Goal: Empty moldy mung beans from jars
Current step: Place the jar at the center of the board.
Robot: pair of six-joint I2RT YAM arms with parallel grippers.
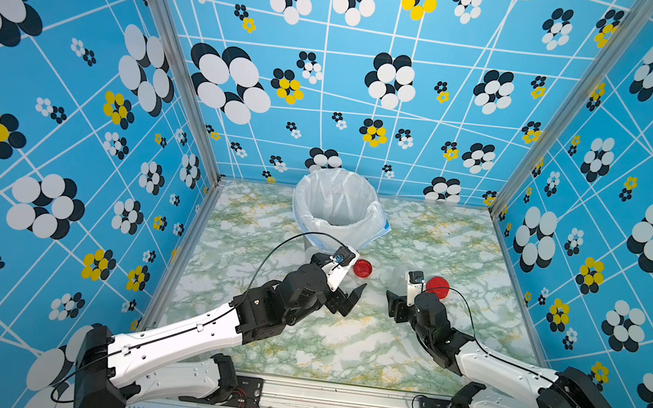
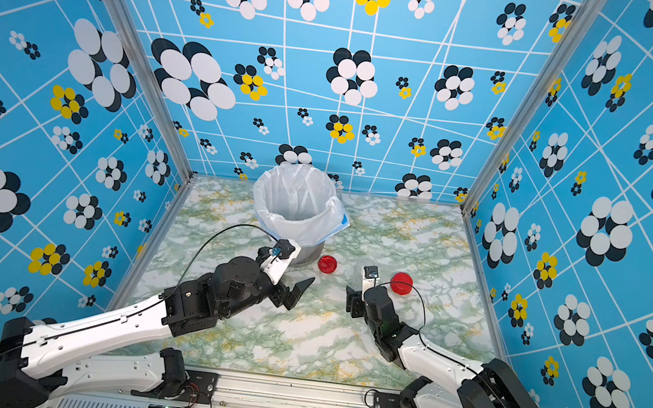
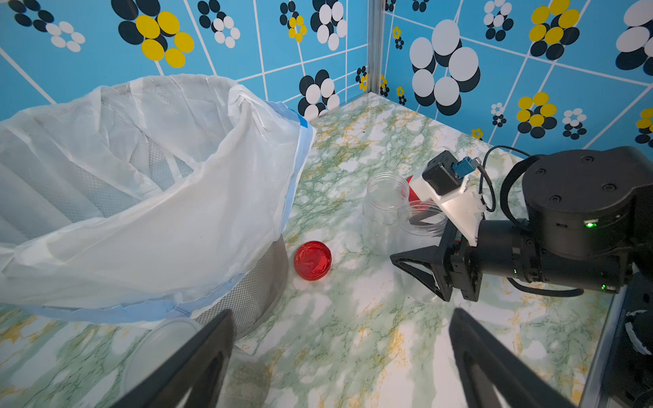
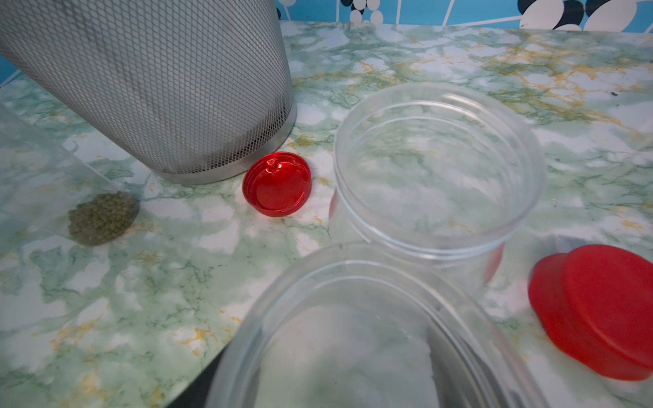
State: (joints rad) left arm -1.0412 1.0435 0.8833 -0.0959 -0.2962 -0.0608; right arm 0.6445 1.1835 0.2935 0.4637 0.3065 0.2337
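Left claw (image 3: 342, 314) released, spread wide over the table (image 3: 371, 374), lower centre. Right claw (image 1: 392, 304) clenched around an empty jar (image 4: 353, 335) at frame bottom. I see the mung beans (image 4: 102, 217) mid-left inside another jar (image 4: 42, 169) beside the bucket (image 4: 159, 88)

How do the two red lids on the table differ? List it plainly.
Size: the left lid, beside the bin, is smaller; the right lid, past the jars, is wider. Pose: the left lid lies hollow side up; the right lid lies top up. Both are red, round, off their jars and resting on the table.
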